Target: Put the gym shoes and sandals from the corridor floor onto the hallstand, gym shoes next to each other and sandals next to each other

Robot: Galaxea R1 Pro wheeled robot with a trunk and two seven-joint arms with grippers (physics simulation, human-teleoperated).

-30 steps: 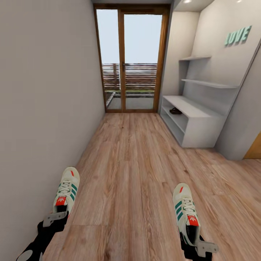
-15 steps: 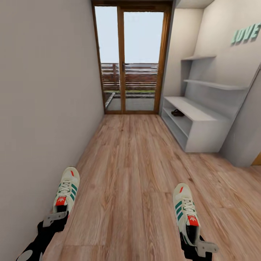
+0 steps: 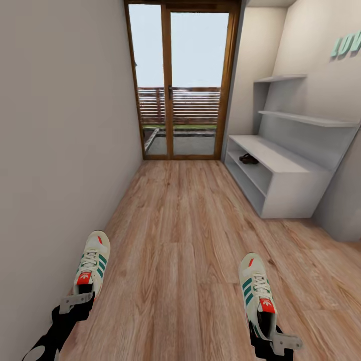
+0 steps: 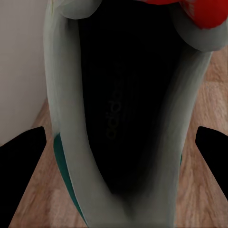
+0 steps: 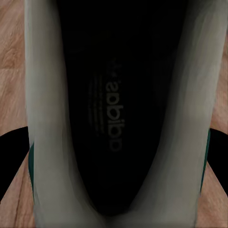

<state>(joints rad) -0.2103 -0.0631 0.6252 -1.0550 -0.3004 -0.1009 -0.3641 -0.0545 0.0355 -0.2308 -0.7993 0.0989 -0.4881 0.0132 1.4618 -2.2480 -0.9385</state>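
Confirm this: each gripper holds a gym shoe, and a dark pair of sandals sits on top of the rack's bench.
Not quite. The left gripper and right gripper do each hold a gym shoe, but the head view shows the sandals inside the rack, on the open tier under the bench top, not on top of it.
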